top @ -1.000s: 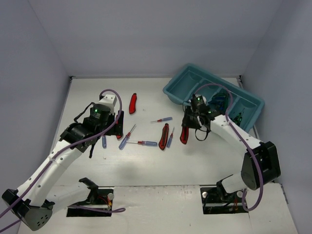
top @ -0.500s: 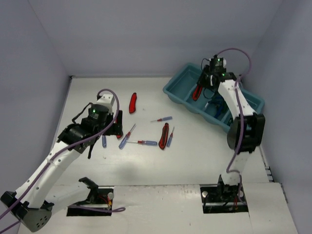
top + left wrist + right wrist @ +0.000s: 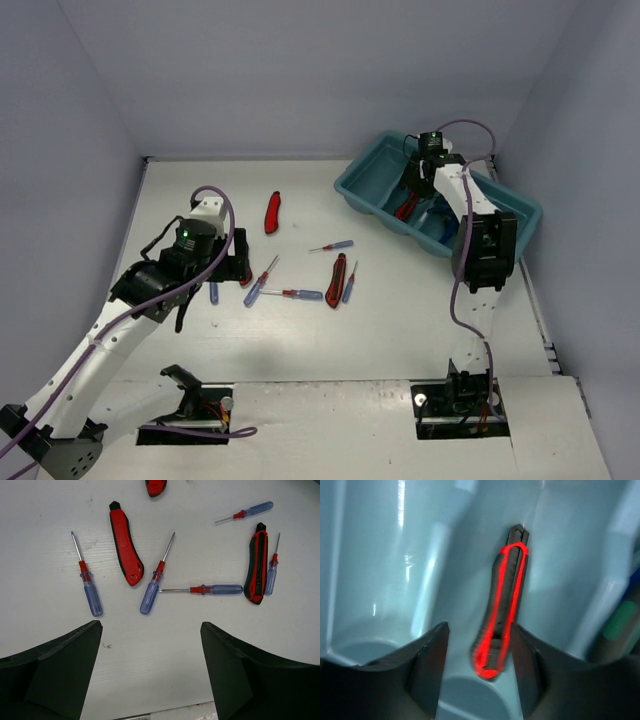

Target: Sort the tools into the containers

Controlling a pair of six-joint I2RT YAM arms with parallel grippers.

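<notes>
My right gripper (image 3: pixel 413 192) hangs inside the teal tray (image 3: pixel 362 184), in its second compartment from the left. Its jaws (image 3: pixel 480 665) stand open, and a blurred red-and-black utility knife (image 3: pixel 502 615) lies loose below them on the compartment floor; a gap shows at the left finger. My left gripper (image 3: pixel 150 670) is wide open and empty above the table, nearer to me than a scatter of tools: a red knife (image 3: pixel 125 550), several blue-handled screwdrivers (image 3: pixel 155 577) and a red-black knife (image 3: pixel 256 562).
Another red knife (image 3: pixel 272 211) lies at mid-table, farther back, and a lone screwdriver (image 3: pixel 333 246) lies right of it. The tray's right compartments hold blue and green handles (image 3: pixel 620 625). White walls close in the table on three sides.
The right arm swung from the table up over the tray carrying the red-black knife, lowered into a compartment, and its jaws parted. The left arm barely moved.
</notes>
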